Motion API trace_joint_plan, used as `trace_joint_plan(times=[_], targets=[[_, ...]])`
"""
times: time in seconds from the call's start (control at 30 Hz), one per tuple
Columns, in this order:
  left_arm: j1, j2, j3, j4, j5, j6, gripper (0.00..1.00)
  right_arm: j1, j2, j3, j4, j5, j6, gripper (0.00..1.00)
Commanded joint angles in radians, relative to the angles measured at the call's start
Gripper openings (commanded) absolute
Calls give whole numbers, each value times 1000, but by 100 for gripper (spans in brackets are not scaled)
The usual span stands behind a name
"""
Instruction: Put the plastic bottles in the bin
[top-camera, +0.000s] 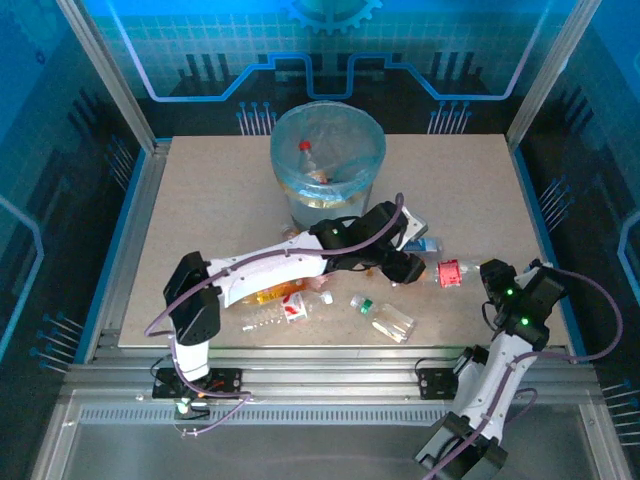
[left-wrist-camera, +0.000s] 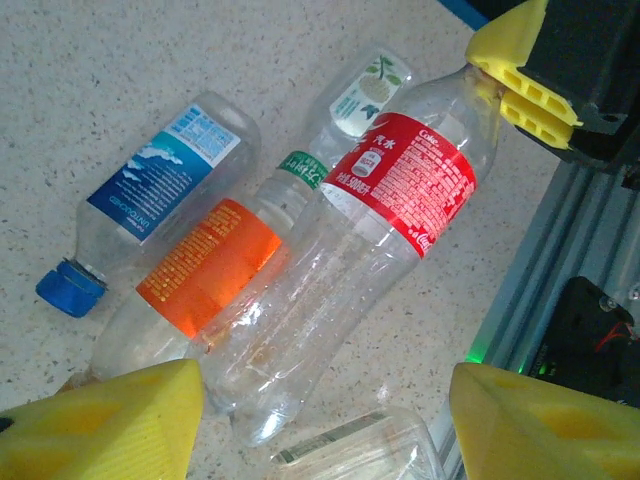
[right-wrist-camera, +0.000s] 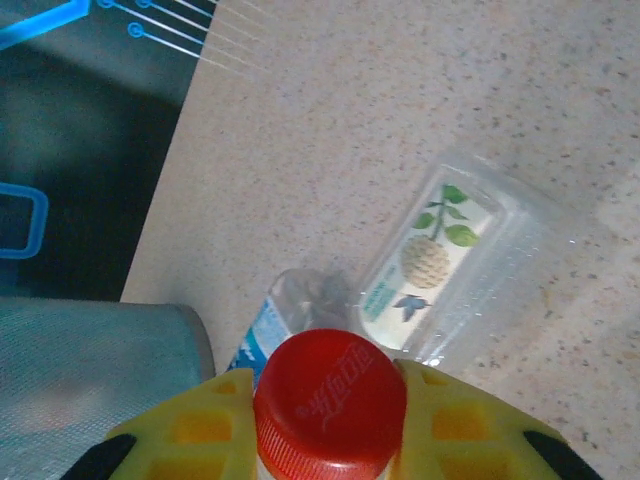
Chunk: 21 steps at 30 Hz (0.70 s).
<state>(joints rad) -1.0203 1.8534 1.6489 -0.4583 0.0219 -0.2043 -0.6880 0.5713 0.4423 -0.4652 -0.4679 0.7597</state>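
Note:
Several clear plastic bottles lie together on the table. In the left wrist view my open left gripper (left-wrist-camera: 325, 420) hovers over a red-label bottle (left-wrist-camera: 400, 185), an orange-label bottle (left-wrist-camera: 210, 265) and a blue-capped, blue-label bottle (left-wrist-camera: 160, 180). My right gripper (right-wrist-camera: 330, 405) is shut on the red cap (right-wrist-camera: 330, 395) of the red-label bottle (top-camera: 448, 272); its yellow fingers (left-wrist-camera: 520, 85) show at that bottle's neck. A white fruit-label bottle (right-wrist-camera: 430, 260) lies just beyond. The pale-blue bin (top-camera: 328, 160) stands at the back centre and holds a red-capped bottle (top-camera: 308, 150).
Near the front edge lie a white-capped bottle (top-camera: 383, 317) with a green neck band, a red-and-white-label bottle (top-camera: 275, 312) and an orange one (top-camera: 275, 293) under the left arm. A clear bottle (left-wrist-camera: 370, 450) sits below the left fingers. The aluminium frame rail (left-wrist-camera: 560, 250) borders the table.

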Motion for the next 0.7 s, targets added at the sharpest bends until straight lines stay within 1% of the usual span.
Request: trace_joint_plan(times=[0.0, 0.07, 0.17, 0.47, 0.67], targets=[[0, -65, 35, 5, -11, 30, 67, 43, 6, 76, -80, 33, -14, 0], [-1, -87, 35, 4, -5, 38, 67, 70, 12, 125, -124, 59, -41, 0], [-1, -109, 42, -2, 2, 49, 67, 99, 22, 190, -178, 57, -72, 0], [18, -145, 65, -8, 17, 44, 67, 197, 45, 376, -271, 70, -127, 0], [45, -160, 77, -15, 56, 33, 67, 323, 79, 551, -311, 136, -151, 0]])
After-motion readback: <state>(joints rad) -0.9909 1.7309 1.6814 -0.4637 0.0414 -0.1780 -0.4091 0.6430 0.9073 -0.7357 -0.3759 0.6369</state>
